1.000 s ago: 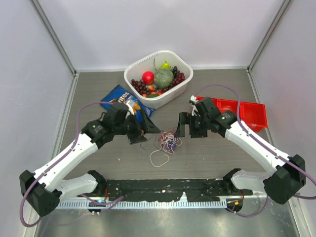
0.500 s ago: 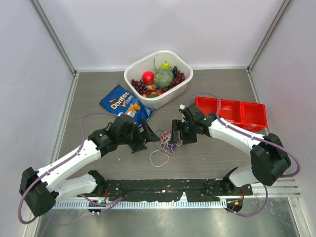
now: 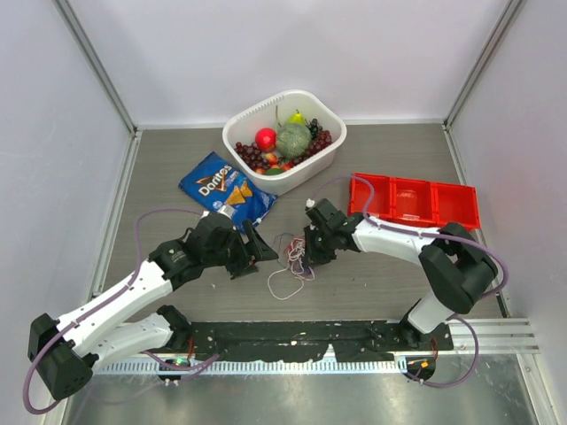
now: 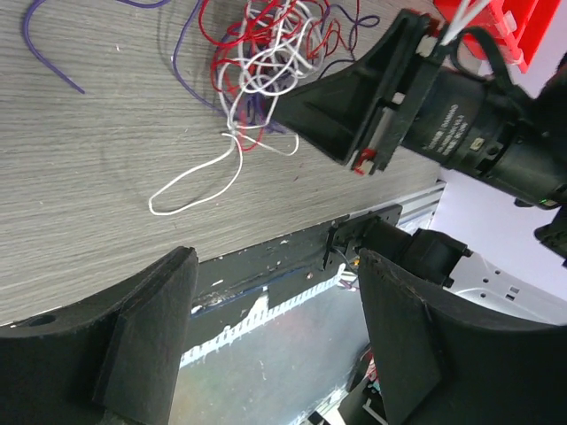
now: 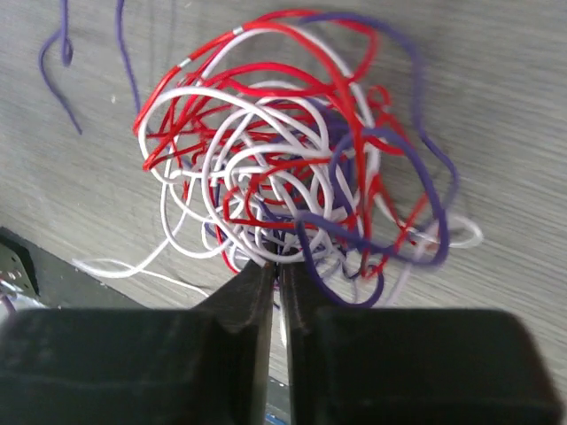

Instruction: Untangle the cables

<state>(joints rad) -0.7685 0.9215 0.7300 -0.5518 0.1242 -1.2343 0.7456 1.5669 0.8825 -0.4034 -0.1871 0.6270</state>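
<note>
Looking at the knot of thin white, red and purple-blue cables [image 3: 297, 255], where does it lie from the fingers? (Ana)

It sits on the grey wood-grain table [image 3: 372, 297], mid-table, between the two grippers. The right gripper [image 5: 280, 266] is at the knot's right edge, with its tips touching the outer strands. The left gripper [image 4: 275, 257] is just beside the knot on the left and apart from it. (Ben)

And the fingers? (Ana)

The right pair is drawn almost together, with only a slit between them. I cannot tell whether a strand is caught in that slit. The left pair stands wide apart with nothing between. (Ben)

Does the bunch have a long axis? (Ana)

Hardly, because the knot is roughly round. A loose white loop [image 3: 285, 285] trails out of it, toward the near edge and slightly left, and purple-blue strands trail out on the left and far side. (Ben)

So which arm has the next move? (Ana)

The right is the nearer one. I judge it should pull away to the right while the left comes in from the other side, so that the two pull in opposite directions across the knot. (Ben)
</note>
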